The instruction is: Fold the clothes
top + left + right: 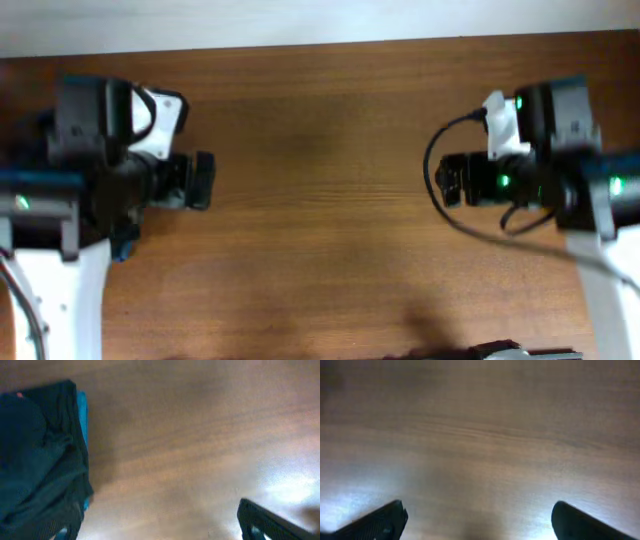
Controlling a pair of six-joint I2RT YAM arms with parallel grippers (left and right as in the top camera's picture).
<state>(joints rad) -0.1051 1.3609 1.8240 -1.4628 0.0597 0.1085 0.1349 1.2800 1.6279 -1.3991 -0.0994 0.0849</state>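
Observation:
In the left wrist view the clothes [40,460] lie as a bunched pile of black fabric at the left, with a blue edge [82,415] showing. My left gripper [160,530] is open over bare wood just right of the pile; it is high above the fabric and holds nothing. From overhead the left gripper [200,180] is at the table's left and a little of the clothes shows from under the arm. My right gripper [447,182] is at the right, open, and in the right wrist view the right gripper [480,522] has only bare wood between its fingers [585,522].
The brown wooden table [320,150] runs between the two arms. A pale wall strip [300,20] borders its far edge. A dark object with a light part [500,352] pokes in at the bottom edge. A black cable [440,200] loops beside the right wrist.

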